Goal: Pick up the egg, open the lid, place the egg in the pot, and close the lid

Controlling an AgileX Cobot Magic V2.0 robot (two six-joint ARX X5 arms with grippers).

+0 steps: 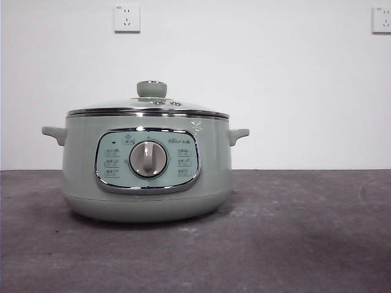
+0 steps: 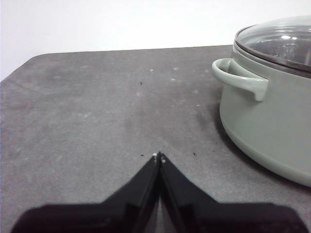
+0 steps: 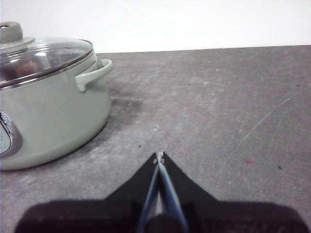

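- on the dark grey table [image 1: 305,244], left of centre in the front view: the pot [image 1: 146,168], pale sage-green, upright, with control panel and round silver dial [image 1: 148,159] turned to the near side.
- on top of the pot: the lid [image 1: 148,108], glass with steel rim, seated flat and closed, green knob [image 1: 151,89] upward.
- inside the pot, under the glass: a reddish-brown round shape, seen only in the right wrist view, probably the egg [image 3: 27,68]; blurred, cannot tell for sure.
- to the left of the pot, above bare table: the left gripper [image 2: 159,156], clenched with jaws pressed together, grasping nothing, apart from the pot's side handle [image 2: 240,77].
- to the right of the pot: the right gripper [image 3: 159,156], also clenched tip to tip and empty, well apart from the other handle [image 3: 93,73].
- on the far white wall: two sockets [image 1: 127,18], high up.
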